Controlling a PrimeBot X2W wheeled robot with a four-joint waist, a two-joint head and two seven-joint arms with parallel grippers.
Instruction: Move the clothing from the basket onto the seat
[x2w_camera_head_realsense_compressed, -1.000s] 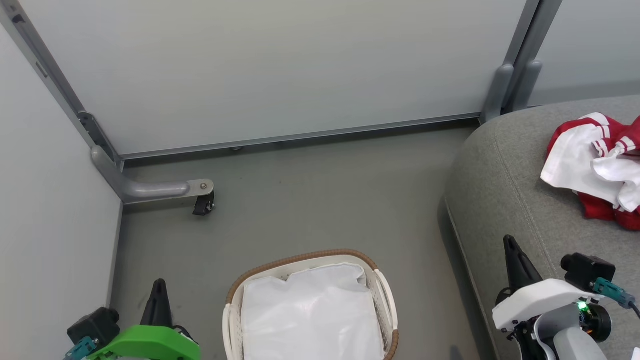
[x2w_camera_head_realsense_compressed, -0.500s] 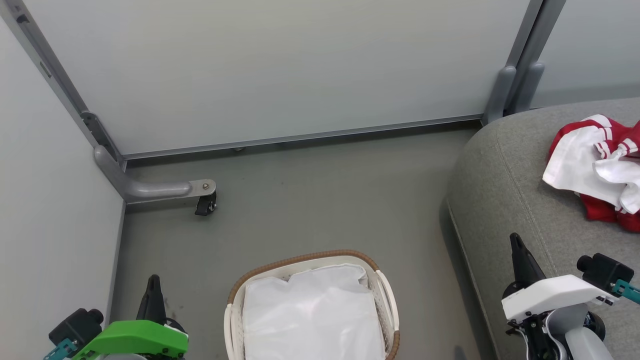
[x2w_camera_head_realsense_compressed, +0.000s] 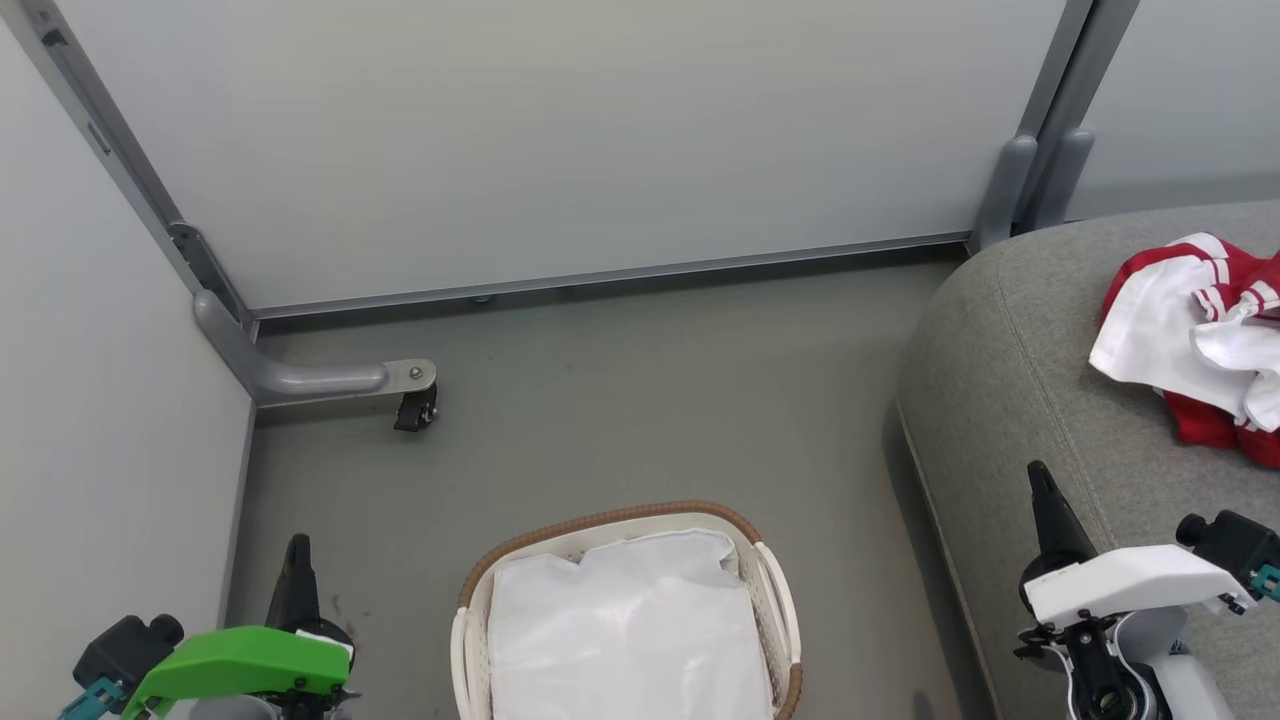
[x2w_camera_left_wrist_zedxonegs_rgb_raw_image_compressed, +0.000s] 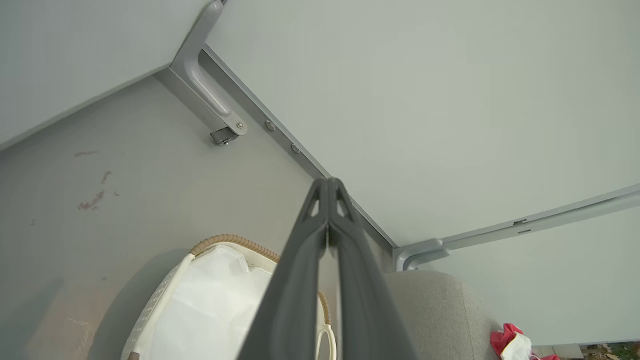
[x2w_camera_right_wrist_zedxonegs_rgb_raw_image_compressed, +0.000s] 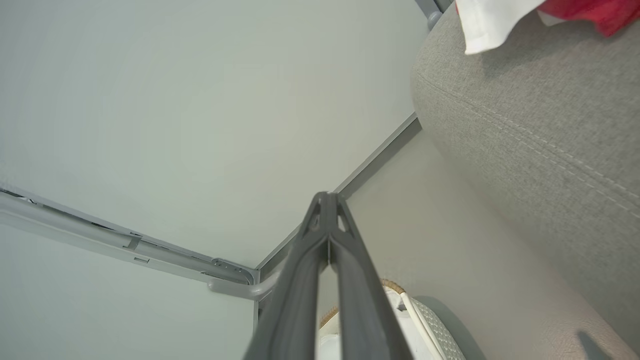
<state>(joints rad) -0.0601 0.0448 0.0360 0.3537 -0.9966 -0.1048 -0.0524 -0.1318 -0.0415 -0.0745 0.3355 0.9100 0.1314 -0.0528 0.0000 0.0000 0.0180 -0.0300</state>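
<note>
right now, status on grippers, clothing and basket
Left gripper shut, empty; right gripper shut, empty. Clothing heaped on seat. Basket holds liner alone. Nothing seen in the way.

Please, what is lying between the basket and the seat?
Nothing lies there. In the head view, a strip of bare grey floor separates the basket from the seat.

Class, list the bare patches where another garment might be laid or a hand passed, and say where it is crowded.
Bare: the left part of the seat, between its rounded edge and the clothing; the floor between the wall panel, the basket and the seat. Crowded: the seat's right side, under the clothing.
</note>
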